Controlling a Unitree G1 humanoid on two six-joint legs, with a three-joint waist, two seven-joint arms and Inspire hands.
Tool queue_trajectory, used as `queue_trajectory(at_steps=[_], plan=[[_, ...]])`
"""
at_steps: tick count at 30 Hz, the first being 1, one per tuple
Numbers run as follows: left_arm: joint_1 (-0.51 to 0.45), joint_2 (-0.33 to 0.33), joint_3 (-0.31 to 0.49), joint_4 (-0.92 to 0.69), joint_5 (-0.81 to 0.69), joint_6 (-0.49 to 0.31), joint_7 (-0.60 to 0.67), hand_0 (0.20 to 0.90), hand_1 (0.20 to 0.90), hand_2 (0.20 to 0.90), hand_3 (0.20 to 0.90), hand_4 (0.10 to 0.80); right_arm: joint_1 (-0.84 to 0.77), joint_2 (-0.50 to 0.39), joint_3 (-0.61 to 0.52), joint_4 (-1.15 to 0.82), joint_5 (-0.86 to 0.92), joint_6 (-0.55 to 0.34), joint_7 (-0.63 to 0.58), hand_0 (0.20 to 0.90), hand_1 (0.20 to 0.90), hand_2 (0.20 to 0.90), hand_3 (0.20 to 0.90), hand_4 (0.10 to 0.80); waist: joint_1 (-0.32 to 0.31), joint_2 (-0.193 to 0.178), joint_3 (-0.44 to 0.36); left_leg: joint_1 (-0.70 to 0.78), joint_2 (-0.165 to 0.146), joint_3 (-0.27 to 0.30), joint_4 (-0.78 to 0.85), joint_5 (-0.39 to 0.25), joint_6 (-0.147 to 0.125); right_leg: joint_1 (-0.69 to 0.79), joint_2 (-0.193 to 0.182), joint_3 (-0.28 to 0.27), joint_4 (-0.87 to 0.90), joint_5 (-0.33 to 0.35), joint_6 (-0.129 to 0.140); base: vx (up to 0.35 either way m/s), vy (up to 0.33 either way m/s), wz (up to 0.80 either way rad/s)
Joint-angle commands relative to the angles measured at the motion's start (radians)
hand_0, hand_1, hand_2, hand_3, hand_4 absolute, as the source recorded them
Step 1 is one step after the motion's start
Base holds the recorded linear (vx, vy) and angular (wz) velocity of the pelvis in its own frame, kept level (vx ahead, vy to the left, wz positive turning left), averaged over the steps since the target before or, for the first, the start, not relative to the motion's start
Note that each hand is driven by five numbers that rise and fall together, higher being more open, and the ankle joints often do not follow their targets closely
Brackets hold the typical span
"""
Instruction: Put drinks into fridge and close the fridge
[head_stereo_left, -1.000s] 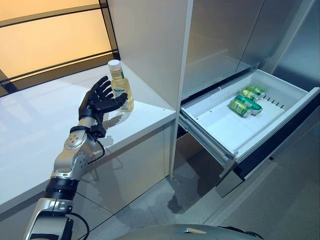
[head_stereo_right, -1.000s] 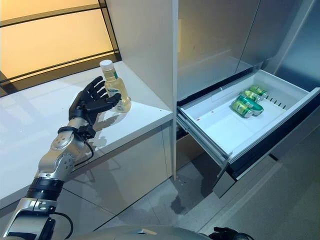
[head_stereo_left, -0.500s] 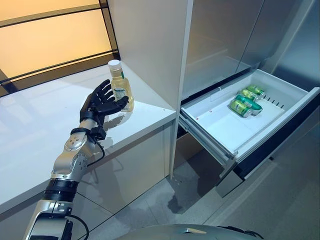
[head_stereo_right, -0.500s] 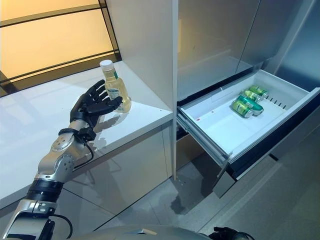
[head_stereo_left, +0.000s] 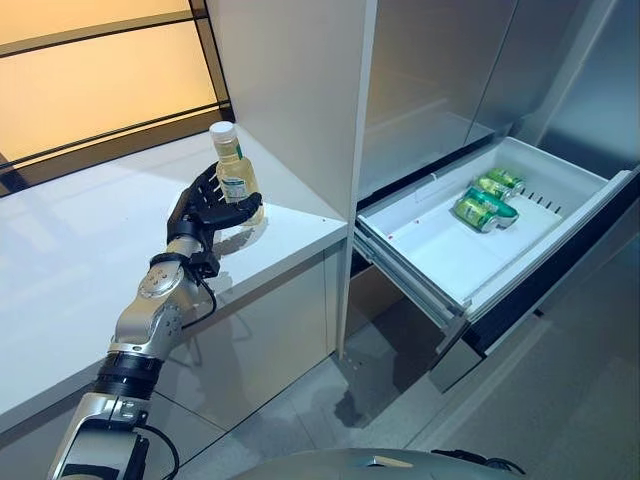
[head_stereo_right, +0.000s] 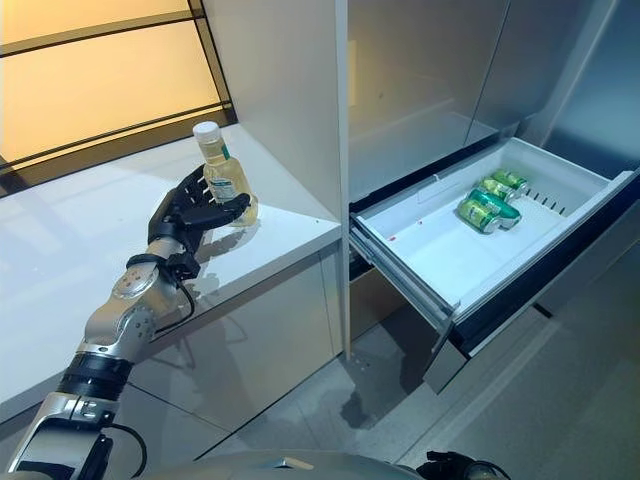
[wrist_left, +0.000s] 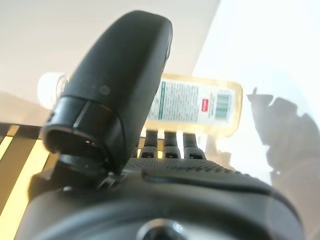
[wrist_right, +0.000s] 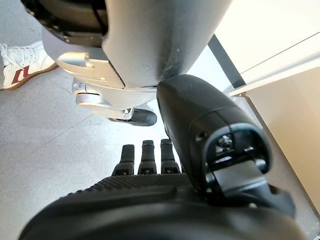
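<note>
A clear bottle (head_stereo_left: 236, 181) of yellow drink with a white cap stands on the white counter (head_stereo_left: 70, 270), near its right end. My left hand (head_stereo_left: 204, 212) is round the bottle's lower half, thumb across its front and fingers behind it. In the left wrist view the bottle (wrist_left: 200, 104) lies between the thumb (wrist_left: 120, 80) and the fingers. The fridge drawer (head_stereo_left: 425, 283) is pulled out at the right, with green cans (head_stereo_left: 484, 203) lying at its far end. My right hand (wrist_right: 150, 200) hangs with relaxed fingers above the floor.
A tall white cabinet panel (head_stereo_left: 290, 90) rises just right of the bottle, between the counter and the fridge. The grey fridge doors (head_stereo_left: 440, 70) above the drawer are closed. A person's white shoe (wrist_right: 20, 62) is on the floor by my right hand.
My left hand has moved in from beside the bottle with spread fingers and is now open round its lower half. The camera has shifted slightly; the drawer and cans stay put.
</note>
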Motion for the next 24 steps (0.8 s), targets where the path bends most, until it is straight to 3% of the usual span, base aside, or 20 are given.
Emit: queue_trajectory(at_steps=[1, 20, 21, 22, 23, 24], plan=[[-0.251, 0.033, 0.011, 0.04, -0.016, -0.126, 0.013, 0.9, 0.9, 0.9, 0.9, 0.8, -0.04, 0.028, 0.067, 0.008, 0.008, -0.004, 0.025, 0.9, 0.9, 0.9, 0.9, 0.8, -0.005, -0.003, -0.032, 0.005, -0.069, -0.05, 0.005, -0.101, 0.051, -0.003, 0.032, 0.009, 0.027, -0.029, 0.017, 0.0, 0.0, 0.0], [-0.32, 0.013, -0.008, 0.115, -0.048, -0.15, 0.051, 0.9, 0.9, 0.9, 0.9, 0.8, -0.043, 0.031, 0.081, 0.023, 0.001, -0.008, 0.03, 0.9, 0.9, 0.9, 0.9, 0.8, -0.021, -0.003, -0.038, 0.011, -0.069, -0.045, 0.005, -0.105, 0.051, -0.007, 0.034, 0.019, 0.035, -0.033, 0.018, 0.001, 0.0, 0.0], [-0.321, 0.01, -0.009, 0.114, -0.047, -0.155, 0.061, 0.592, 0.592, 0.592, 0.54, 0.44, -0.043, 0.031, 0.083, 0.023, 0.001, -0.008, 0.029, 0.9, 0.9, 0.9, 0.9, 0.8, -0.022, -0.003, -0.038, 0.011, -0.069, -0.045, 0.005, -0.106, 0.051, -0.007, 0.034, 0.02, 0.036, -0.033, 0.017, 0.014, -0.001, -0.03], [-0.321, 0.009, -0.009, 0.114, -0.047, -0.157, 0.064, 0.373, 0.373, 0.373, 0.285, 0.185, -0.042, 0.031, 0.084, 0.023, 0.002, -0.009, 0.029, 0.9, 0.9, 0.9, 0.9, 0.8, -0.022, -0.003, -0.038, 0.011, -0.068, -0.044, 0.005, -0.106, 0.051, -0.008, 0.034, 0.02, 0.036, -0.034, 0.017, 0.015, -0.003, -0.04], [-0.32, 0.007, -0.008, 0.115, -0.048, -0.166, 0.069, 0.3, 0.3, 0.3, 0.2, 0.1, -0.041, 0.032, 0.083, 0.019, 0.0, -0.006, 0.028, 0.9, 0.9, 0.9, 0.9, 0.8, -0.023, -0.004, -0.039, 0.011, -0.069, -0.045, 0.005, -0.105, 0.051, -0.008, 0.035, 0.021, 0.036, -0.034, 0.017, 0.0, 0.0, 0.0], [-0.319, 0.007, -0.007, 0.116, -0.047, -0.17, 0.071, 0.3, 0.3, 0.3, 0.2, 0.1, -0.041, 0.032, 0.084, 0.019, 0.0, -0.007, 0.029, 0.9, 0.9, 0.9, 0.9, 0.8, -0.023, -0.004, -0.038, 0.011, -0.068, -0.045, 0.005, -0.106, 0.051, -0.007, 0.035, 0.021, 0.036, -0.034, 0.017, 0.0, 0.0, 0.0]])
